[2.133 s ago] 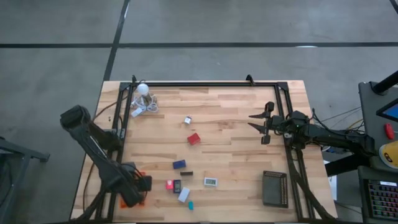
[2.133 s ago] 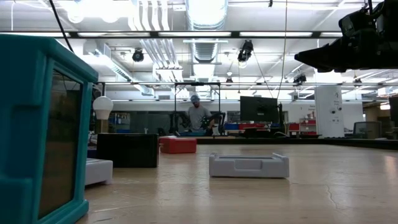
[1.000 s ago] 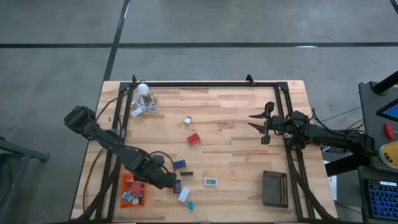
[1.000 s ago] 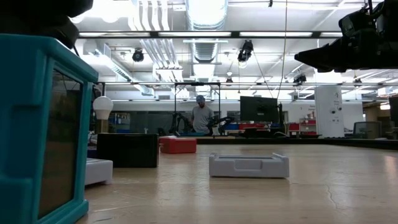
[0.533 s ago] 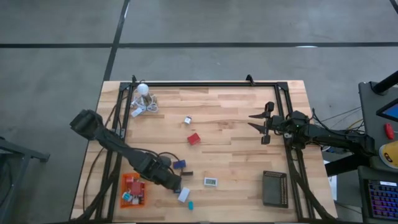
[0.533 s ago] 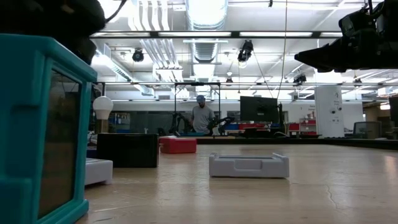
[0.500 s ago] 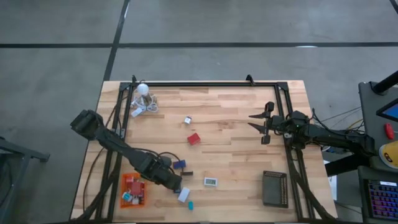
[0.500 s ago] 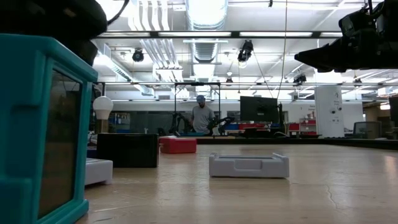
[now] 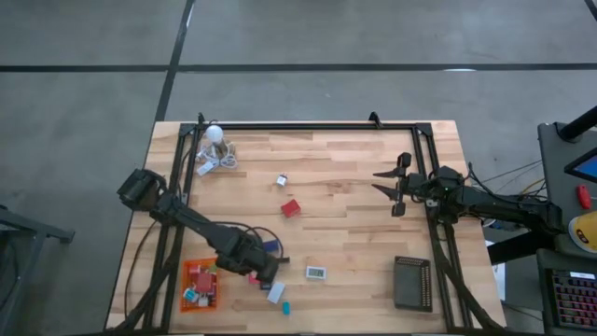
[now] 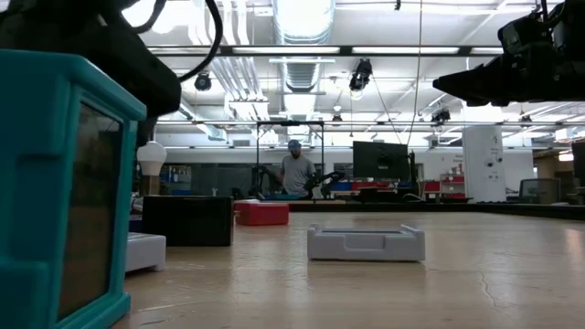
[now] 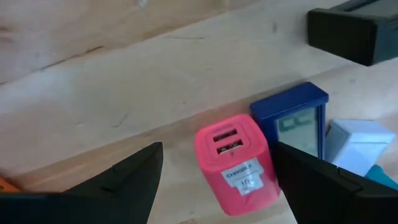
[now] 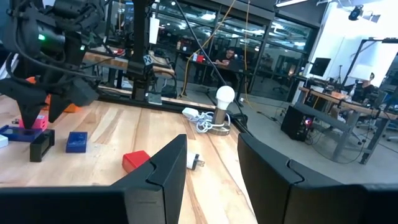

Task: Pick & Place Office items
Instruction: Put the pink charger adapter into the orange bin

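Observation:
My left gripper (image 11: 219,149) points steeply down at the near left of the table, open. Its two fingers stand on either side of a pink block (image 11: 236,165) without touching it. The block lies flat on the wood. Beside it lie a navy piece with a small screen (image 11: 295,121), a white block (image 11: 357,143) and a black block (image 11: 354,31). In the high view the left gripper (image 9: 261,273) partly hides the pink block. More office items are scattered about: a red block (image 9: 291,208), a blue one (image 9: 271,245) and a white display piece (image 9: 316,273). My right gripper (image 9: 382,183) waits level and open at the right.
An orange tray (image 9: 201,285) holding several pieces sits at the near left. A black ribbed tray (image 9: 412,282) is at the near right. A white bulb with coiled cord (image 9: 215,149) stands at the far left. A black frame rail (image 9: 308,126) borders the table. A person stands far behind the table.
My left gripper has moved from over the orange tray toward the table's right edge and gone down over the pink block, staying open. The blocks and my right arm have kept still.

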{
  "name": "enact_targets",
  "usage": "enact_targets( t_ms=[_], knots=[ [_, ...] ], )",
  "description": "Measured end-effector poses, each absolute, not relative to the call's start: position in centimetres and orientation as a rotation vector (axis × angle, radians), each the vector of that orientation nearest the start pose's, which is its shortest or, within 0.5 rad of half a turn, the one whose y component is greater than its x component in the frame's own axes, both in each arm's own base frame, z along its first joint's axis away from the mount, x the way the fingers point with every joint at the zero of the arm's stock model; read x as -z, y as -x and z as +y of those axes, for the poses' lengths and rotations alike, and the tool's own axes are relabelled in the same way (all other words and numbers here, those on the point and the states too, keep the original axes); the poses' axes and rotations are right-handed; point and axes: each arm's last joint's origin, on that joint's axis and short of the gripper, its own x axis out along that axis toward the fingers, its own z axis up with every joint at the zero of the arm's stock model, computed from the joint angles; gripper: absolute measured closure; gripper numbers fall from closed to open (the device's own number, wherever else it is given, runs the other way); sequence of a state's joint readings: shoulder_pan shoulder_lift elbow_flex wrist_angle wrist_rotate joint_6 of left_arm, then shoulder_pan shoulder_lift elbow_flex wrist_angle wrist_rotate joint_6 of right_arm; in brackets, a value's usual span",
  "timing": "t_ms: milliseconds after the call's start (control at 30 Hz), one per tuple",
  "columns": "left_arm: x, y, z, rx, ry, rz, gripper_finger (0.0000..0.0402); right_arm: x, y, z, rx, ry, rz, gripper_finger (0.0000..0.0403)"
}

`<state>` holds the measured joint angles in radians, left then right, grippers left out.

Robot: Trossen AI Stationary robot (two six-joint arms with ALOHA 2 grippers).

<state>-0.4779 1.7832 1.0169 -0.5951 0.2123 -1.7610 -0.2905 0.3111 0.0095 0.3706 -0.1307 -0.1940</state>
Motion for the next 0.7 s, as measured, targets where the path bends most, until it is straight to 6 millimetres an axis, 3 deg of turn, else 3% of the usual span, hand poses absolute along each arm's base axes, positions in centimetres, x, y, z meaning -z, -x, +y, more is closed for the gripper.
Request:
enact_targets(
  t_ms=[233,700],
  knots=[
    [-14.04,-27.64,-14.89,-0.745,1.230,1.446,0.0112,-17.54,-11.29,-2.98,0.166,0.208,-0.052,0.0264],
    [-14.11,-27.57,-14.87,-0.746,1.230,1.450,0.0215,-17.55,-11.29,-2.98,0.166,0.208,-0.052,0.0264]
  ],
)
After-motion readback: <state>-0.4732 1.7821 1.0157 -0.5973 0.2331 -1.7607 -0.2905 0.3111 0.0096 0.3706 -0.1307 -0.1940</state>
